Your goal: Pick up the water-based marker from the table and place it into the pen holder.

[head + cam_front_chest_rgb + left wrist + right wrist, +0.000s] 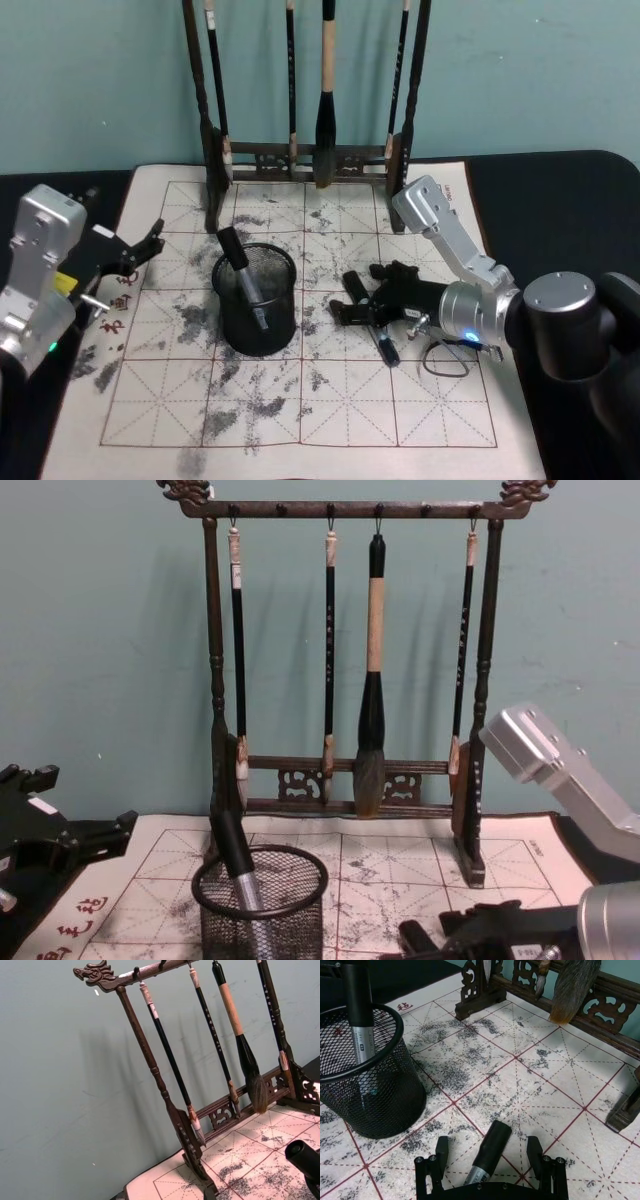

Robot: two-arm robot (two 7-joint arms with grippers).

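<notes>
A grey-barrelled water-based marker (487, 1154) with a black cap lies flat on the ink-stained mat. My right gripper (488, 1147) is open and low over it, one finger on each side of the cap. In the head view the right gripper (346, 300) sits just right of the pen holder (262, 332), and the marker's (386, 347) tail sticks out beneath the wrist. The pen holder (385, 1105) is a round black mesh cup (300, 920). Another marker (243, 276) leans inside it. My left gripper (145, 245) stays parked, open, at the mat's left edge.
A tall dark wooden rack (350, 800) hung with several calligraphy brushes stands at the back of the mat (300, 410), behind the holder. The gridded mat has bare squares in front of the cup. Black tabletop (560, 190) surrounds the mat.
</notes>
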